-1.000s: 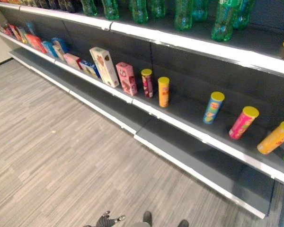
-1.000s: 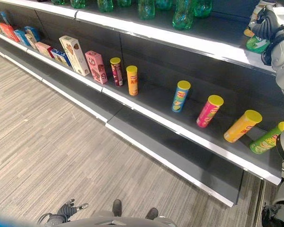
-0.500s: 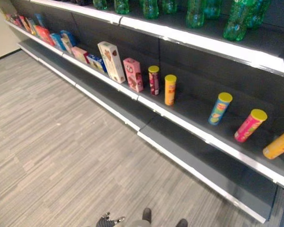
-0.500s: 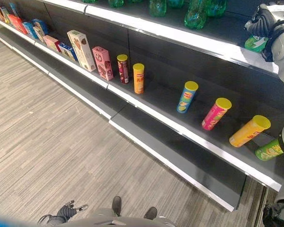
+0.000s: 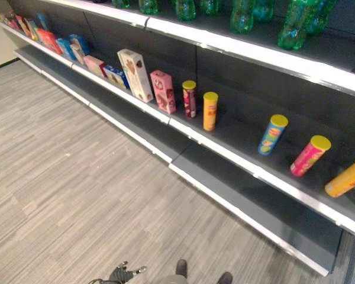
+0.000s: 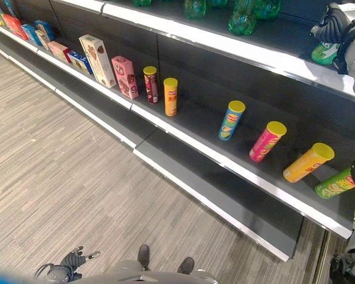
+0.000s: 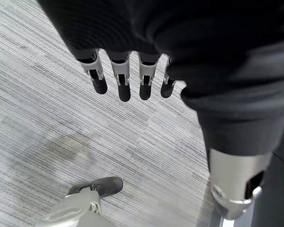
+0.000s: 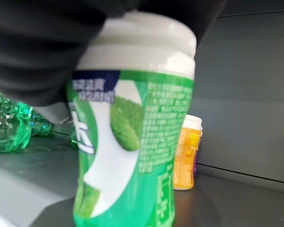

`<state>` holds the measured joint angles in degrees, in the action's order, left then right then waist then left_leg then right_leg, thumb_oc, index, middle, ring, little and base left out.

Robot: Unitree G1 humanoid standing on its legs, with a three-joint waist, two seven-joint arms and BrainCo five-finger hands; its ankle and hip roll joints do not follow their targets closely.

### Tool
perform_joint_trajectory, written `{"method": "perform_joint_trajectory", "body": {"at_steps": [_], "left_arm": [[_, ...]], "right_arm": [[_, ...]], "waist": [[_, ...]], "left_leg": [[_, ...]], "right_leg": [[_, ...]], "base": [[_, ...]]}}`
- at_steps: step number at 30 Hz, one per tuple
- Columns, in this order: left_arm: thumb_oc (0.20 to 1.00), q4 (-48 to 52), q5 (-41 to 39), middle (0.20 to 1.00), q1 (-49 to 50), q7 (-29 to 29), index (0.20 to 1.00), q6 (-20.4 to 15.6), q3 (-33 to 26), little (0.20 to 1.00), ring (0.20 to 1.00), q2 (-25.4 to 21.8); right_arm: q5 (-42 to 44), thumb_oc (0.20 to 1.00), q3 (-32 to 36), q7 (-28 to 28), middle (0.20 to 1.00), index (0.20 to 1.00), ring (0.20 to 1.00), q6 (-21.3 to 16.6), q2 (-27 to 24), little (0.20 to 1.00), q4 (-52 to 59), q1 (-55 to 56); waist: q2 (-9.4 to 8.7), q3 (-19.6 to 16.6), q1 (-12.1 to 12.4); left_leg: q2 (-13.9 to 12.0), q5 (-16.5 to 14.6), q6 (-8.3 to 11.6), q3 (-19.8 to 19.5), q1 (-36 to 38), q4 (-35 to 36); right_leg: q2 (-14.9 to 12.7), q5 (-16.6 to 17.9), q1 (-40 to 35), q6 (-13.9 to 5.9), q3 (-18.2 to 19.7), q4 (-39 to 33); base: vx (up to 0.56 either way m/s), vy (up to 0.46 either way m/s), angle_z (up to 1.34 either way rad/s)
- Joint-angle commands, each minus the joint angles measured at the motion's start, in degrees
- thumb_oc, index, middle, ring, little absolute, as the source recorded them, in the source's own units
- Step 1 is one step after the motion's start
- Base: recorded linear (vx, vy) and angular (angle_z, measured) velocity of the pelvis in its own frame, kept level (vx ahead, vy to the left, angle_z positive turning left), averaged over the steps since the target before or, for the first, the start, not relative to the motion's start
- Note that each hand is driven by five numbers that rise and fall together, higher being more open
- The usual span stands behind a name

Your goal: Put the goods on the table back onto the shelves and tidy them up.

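My right hand (image 6: 338,26) is up at the top shelf (image 6: 254,54) on the far right, curled over a green gum bottle with a white cap (image 6: 325,53). In the right wrist view that green bottle (image 8: 128,156) stands upright on the shelf board under the hand's dark cover. A small orange bottle (image 8: 185,151) stands behind it. My left hand (image 6: 71,260) hangs low over the floor with nothing in it, its fingers (image 7: 123,80) straight.
Green drink bottles (image 5: 242,15) line the top shelf. On the middle shelf, tube cans stand in a row: blue (image 6: 231,120), pink (image 6: 267,141), orange (image 6: 307,162), green (image 6: 336,183). Two upright cans (image 6: 170,96) and boxes (image 6: 97,56) stand further left. The bottom shelf (image 6: 225,195) is bare.
The camera has swung slightly, shifting the whole shelf in view. My right hand stays on the green bottle at the top shelf. The left hand still hangs low.
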<state>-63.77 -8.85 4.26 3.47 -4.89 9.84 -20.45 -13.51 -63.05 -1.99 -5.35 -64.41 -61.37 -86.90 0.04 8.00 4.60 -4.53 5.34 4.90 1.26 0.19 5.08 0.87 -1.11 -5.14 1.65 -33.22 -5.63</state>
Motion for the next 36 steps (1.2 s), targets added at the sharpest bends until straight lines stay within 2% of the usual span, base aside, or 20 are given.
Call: {"method": "perform_joint_trajectory", "body": {"at_steps": [1,21,22,23,24,30,34,36], "left_arm": [[1.0,0.07,-1.6,1.0,-1.85,-0.08,1.0,-1.08,0.73,1.0,1.0,-3.02],[1.0,0.74,-0.58,1.0,-2.4,-0.64,1.0,-0.96,1.27,1.0,1.0,-3.45],[1.0,0.78,-0.56,1.0,-2.24,-0.7,1.0,-0.97,1.31,1.0,1.0,-3.45],[1.0,0.76,-0.59,1.0,-2.28,-0.68,1.0,-0.91,1.26,1.0,1.0,-3.42],[1.0,0.79,-0.5,1.0,-2.16,-0.68,1.0,-0.96,1.26,1.0,1.0,-3.45],[1.0,0.16,-0.94,1.0,-2.2,0.12,1.0,-0.6,0.74,1.0,1.0,-3.77],[1.0,-0.07,-1.52,1.0,-1.68,0.76,1.0,-0.5,-0.17,1.0,1.0,-3.58],[1.0,-0.13,-1.81,1.0,-1.42,1.29,1.0,-0.32,-0.87,1.0,1.0,-3.26]], "right_arm": [[0.67,0.2,-3.86,-0.91,0.2,0.2,0.2,0.96,-1.65,0.2,-0.01,-8.26],[-0.4,0.2,0.01,0.37,0.2,0.2,0.2,1.47,-0.22,0.2,-2.05,-2.19],[-0.56,0.238,0.04,0.17,0.238,0.238,0.238,1.48,-0.12,0.238,-2.53,-2.23],[-0.53,0.777,0.26,-0.03,0.777,0.777,0.777,1.5,-0.02,0.777,-2.56,-2.14],[-0.69,1.0,0.33,-0.27,1.0,1.0,1.0,1.52,-0.03,1.0,-2.78,-2.16],[-1.3,1.0,1.16,-6.01,1.0,1.0,1.0,1.95,-0.58,1.0,-1.55,-4.67],[-1.66,1.0,0.52,-9.2,1.0,1.0,1.0,2.09,-2.51,1.0,3.66,-7.65],[-1.1,1.0,1.94,-11.65,1.0,1.0,1.0,1.95,-4.76,1.0,9.83,-8.15]], "waist": [[-5.67,0.6,0.54],[-5.04,0.57,0.43],[-5.06,0.58,0.49],[-5.05,0.62,0.51],[-5.07,0.55,0.53],[-5.35,0.05,0.44],[-5.54,-0.07,0.12],[-5.54,-0.21,-0.47]], "left_leg": [[0.94,-6.98,3.04,1.59,5.24,-0.08],[0.98,-7.15,2.93,2.25,5.64,-0.08],[0.93,-7.14,2.93,2.31,5.67,-0.08],[0.91,-7.15,2.91,2.36,5.66,-0.08],[0.87,-7.16,2.92,2.37,5.66,-0.08],[0.51,-7.46,2.86,2.78,6.1,-0.08],[0.28,-7.7,2.76,3.41,6.37,-0.08],[0.17,-7.96,2.52,3.89,6.69,-0.08]], "right_leg": [[-1.49,-8.88,-3.85,-3.38,8.28,0.63],[-1.51,-8.8,-4.0,-3.47,8.61,0.63],[-1.53,-8.76,-3.97,-3.49,8.65,0.63],[-1.55,-8.74,-3.97,-3.5,8.68,0.63],[-1.52,-8.76,-3.99,-3.5,8.67,0.63],[-1.23,-8.81,-4.05,-3.4,9.32,0.63],[-0.95,-8.93,-3.96,-3.34,10.1,0.63],[-0.78,-8.94,-3.75,-3.38,10.87,0.63]], "base": [[0.0,0.0,0.0],[0.0,-0.001,-0.02],[-0.02,-0.009,-0.04],[0.0,0.0,0.0],[0.0,0.0,0.0],[0.0,-0.004,-0.01],[-0.01,-0.006,-0.05],[0.0,0.007,-0.09]]}}
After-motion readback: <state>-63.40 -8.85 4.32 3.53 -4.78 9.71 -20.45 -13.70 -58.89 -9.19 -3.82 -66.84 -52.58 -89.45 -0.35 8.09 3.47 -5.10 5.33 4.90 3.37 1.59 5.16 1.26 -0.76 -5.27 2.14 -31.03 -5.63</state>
